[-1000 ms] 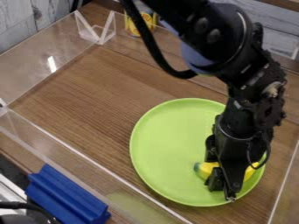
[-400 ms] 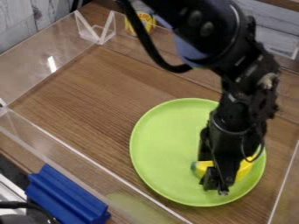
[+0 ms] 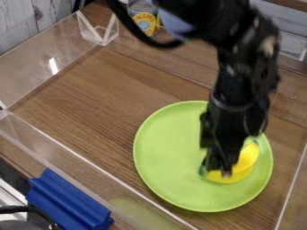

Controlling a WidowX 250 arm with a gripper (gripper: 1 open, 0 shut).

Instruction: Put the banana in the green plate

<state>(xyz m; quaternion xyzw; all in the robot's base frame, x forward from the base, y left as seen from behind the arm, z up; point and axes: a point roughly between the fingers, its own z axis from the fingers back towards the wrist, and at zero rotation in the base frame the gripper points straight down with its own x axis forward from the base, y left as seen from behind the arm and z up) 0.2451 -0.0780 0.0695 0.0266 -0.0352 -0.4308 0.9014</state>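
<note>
The small yellow banana (image 3: 243, 163) lies on the right part of the lime-green plate (image 3: 162, 144), at the right of the wooden table. My black gripper (image 3: 218, 160) points straight down over the plate, just left of the banana and a little above it. Its dark fingers are motion-blurred but look parted, and nothing sits between them. The arm hides part of the banana.
Clear acrylic walls (image 3: 48, 63) ring the wooden table. A blue block (image 3: 66, 205) lies outside the wall at the bottom left. A yellow and white object (image 3: 146, 22) stands beyond the back wall.
The gripper has let go of the banana and risen, shifting a little left. The banana now lies on the plate, with more of it showing.
</note>
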